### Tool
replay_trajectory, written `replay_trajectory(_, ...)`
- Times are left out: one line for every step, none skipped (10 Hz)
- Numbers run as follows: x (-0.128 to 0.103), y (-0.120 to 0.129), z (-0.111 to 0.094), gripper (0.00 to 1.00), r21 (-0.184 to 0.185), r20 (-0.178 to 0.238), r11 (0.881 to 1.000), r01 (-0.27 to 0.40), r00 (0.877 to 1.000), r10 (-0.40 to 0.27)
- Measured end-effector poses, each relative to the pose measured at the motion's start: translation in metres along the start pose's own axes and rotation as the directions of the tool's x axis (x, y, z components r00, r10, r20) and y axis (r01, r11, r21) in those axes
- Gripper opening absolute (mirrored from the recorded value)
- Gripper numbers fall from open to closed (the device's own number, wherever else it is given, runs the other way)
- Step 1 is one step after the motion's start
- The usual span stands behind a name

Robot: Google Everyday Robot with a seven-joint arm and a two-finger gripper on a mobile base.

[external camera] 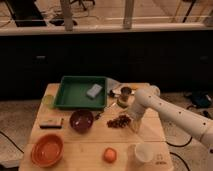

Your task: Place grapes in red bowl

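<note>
My hand is low over the desk, just in front of the tray's right corner, can't tell its state. Grapes lie flat on the desk just left of the hand, long axis left-right, in front of the tray too. Dark bowl near their left end. Red bowl sits well in front of the tray's left corner. Mark at the desk's corner is unreadable.

Your table carried a tray far left, red bowl near left, grapes centre, orange and cup near; gripper hung beside grapes.
</note>
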Motion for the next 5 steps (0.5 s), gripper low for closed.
replay_trajectory(-0.0002,-0.0006,0.0001,0.8,0.001,0.001,1.0,0.002,1.0,-0.002)
replay_trajectory(0.0001,-0.0006,0.0004,0.8,0.001,0.003,1.0,0.004,1.0,-0.004)
replay_trajectory(0.0001,-0.0003,0.0003,0.8,0.0,0.004,1.0,0.006,1.0,-0.006)
replay_trajectory(0.0,-0.0006,0.0,0.8,-0.001,0.005,1.0,0.008,1.0,-0.008)
replay_trajectory(0.0,-0.0002,0.0003,0.8,-0.001,0.007,1.0,0.009,1.0,-0.009)
